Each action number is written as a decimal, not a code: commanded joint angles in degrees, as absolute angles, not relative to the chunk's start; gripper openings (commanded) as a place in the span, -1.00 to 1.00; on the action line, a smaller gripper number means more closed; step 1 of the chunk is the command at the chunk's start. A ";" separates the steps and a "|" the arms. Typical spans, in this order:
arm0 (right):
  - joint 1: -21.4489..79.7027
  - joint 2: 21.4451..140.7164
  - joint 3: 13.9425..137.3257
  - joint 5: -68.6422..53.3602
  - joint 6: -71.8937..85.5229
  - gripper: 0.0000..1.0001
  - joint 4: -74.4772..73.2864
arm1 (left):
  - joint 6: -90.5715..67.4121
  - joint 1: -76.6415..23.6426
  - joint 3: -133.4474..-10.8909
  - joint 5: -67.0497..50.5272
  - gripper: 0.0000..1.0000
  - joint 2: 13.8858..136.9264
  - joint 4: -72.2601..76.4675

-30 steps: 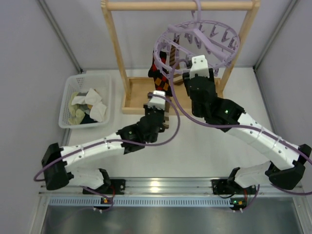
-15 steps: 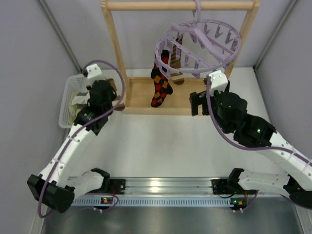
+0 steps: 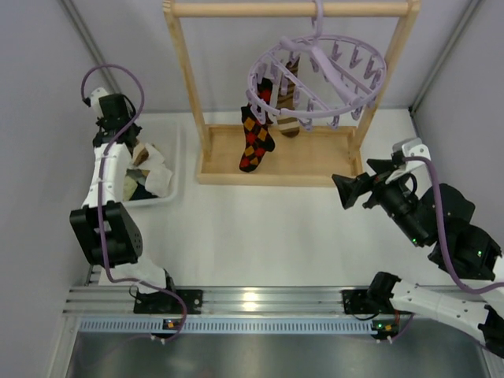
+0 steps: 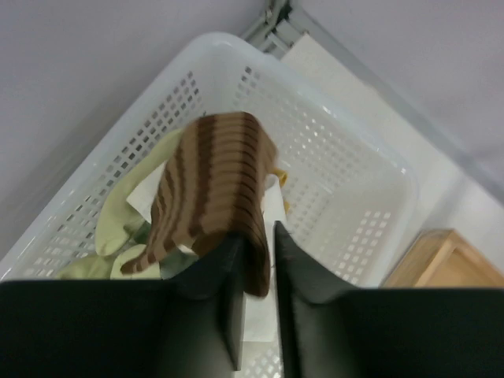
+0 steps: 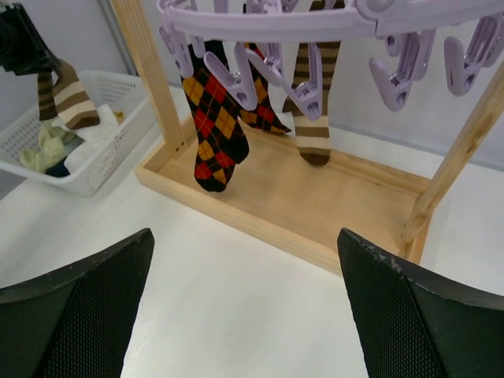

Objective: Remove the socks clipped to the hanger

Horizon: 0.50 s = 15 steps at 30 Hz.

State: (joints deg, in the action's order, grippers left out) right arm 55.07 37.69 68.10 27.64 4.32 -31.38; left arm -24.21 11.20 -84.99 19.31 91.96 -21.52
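The lavender hanger (image 3: 316, 120) hangs by its hook from the wooden rack's top bar. Two black argyle socks (image 3: 253, 146) and a brown striped sock (image 3: 287, 98) are still clipped to it. They also show in the right wrist view, the argyle (image 5: 214, 130) and the striped one (image 5: 315, 118). My left gripper (image 4: 256, 236) is opening to drop another brown striped sock (image 4: 213, 181) into the white basket (image 4: 354, 205). My right gripper (image 5: 244, 260) is open and empty, high over the table, facing the rack from the right of it (image 3: 346, 191).
The wooden rack (image 3: 189, 87) has a flat base tray (image 3: 315, 161) under the hanger. The white basket (image 3: 169, 189) at the left wall holds yellow-green, white and dark cloth pieces. Grey walls close in both sides.
My left arm swung from the middle of the table to the basket at the far left, carrying the brown striped sock. My right arm drew back from the hanger, down and to the right.
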 commanded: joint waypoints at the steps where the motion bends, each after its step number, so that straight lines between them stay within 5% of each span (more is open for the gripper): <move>1: 55.37 36.74 65.84 26.28 4.57 0.89 -29.36 | -26.36 11.07 -87.19 14.07 -0.30 92.55 -21.45; 3: 55.28 36.65 64.69 27.76 4.13 0.91 -28.65 | -27.85 11.07 -84.92 13.19 0.22 92.11 -21.44; 9: 55.28 37.44 63.64 30.49 4.13 0.93 -29.44 | -27.78 10.99 -80.16 7.14 0.98 86.76 -21.36; 15: 55.28 36.92 62.23 30.41 5.80 0.93 -28.31 | -24.09 5.48 -79.90 -14.22 0.98 82.89 -21.27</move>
